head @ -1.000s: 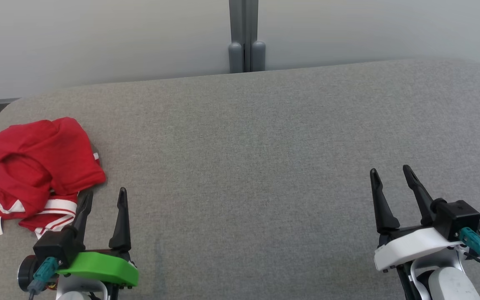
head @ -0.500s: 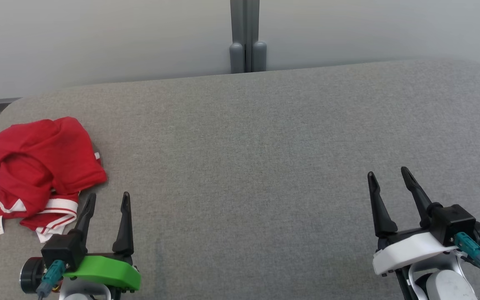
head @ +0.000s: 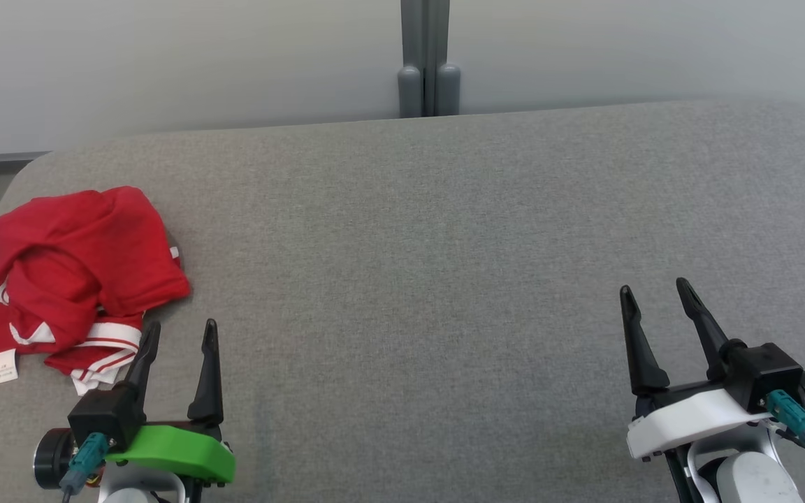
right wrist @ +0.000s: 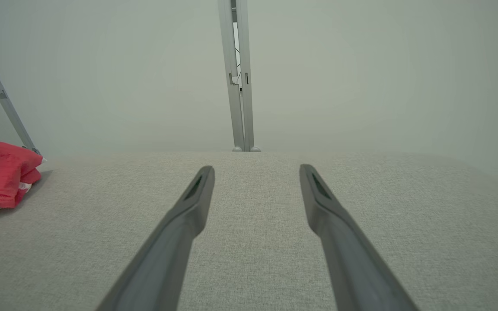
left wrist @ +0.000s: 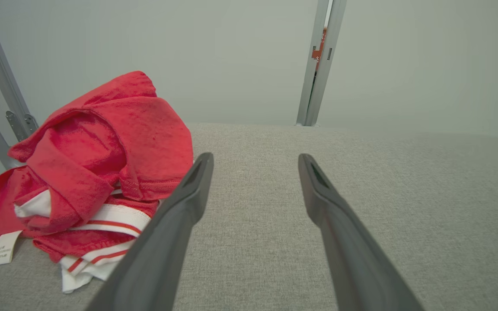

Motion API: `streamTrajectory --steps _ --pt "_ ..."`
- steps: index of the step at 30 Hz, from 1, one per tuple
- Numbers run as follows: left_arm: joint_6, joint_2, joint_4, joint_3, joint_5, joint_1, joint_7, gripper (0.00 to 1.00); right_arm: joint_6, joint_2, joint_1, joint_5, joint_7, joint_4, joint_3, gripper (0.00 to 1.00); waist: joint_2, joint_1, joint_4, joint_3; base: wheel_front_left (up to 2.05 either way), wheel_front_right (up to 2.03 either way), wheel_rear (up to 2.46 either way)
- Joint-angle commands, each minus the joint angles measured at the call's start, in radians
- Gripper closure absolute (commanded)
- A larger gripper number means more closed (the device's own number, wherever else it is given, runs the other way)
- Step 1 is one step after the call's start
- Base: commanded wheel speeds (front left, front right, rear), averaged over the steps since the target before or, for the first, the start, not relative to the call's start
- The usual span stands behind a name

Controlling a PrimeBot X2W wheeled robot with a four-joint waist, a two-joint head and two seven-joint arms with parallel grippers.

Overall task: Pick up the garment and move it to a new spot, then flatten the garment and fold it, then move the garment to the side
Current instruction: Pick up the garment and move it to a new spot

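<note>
Head view: left gripper (head: 182, 324) spread wide and empty, just beside the red garment (head: 74, 265) at the left end of the table (head: 444, 244). How to grab?
— Swing left, pinch a thick fold. Right gripper (head: 654, 285) waits, spread wide, empty.
— Anything changed?
— Only the camera has turned slightly; garment unmoved.

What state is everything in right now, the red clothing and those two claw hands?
Red garment: crumpled heap, unfolded, at the left end of the grey table.
Left gripper: open, empty, beside the garment.
Right gripper: open, empty, over bare table.
</note>
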Motion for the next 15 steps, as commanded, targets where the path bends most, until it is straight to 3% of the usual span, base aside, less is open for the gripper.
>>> streamTrajectory --steps 1,15 --pt "-0.003 0.003 -0.002 0.006 -0.002 -0.014 0.0 0.0 0.0 -0.001 -0.007 -0.003 -0.005 -0.007 -0.004 0.0 0.0 -0.0001 0.018 0.006 0.0 0.0 0.0" --pt "-0.003 -0.012 -0.014 0.067 0.001 -0.049 0.0 0.0 0.0 -0.001 -0.036 -0.029 0.033 -0.09 0.043 0.0 0.0 -0.0001 0.202 0.041 0.0 0.0 0.0"
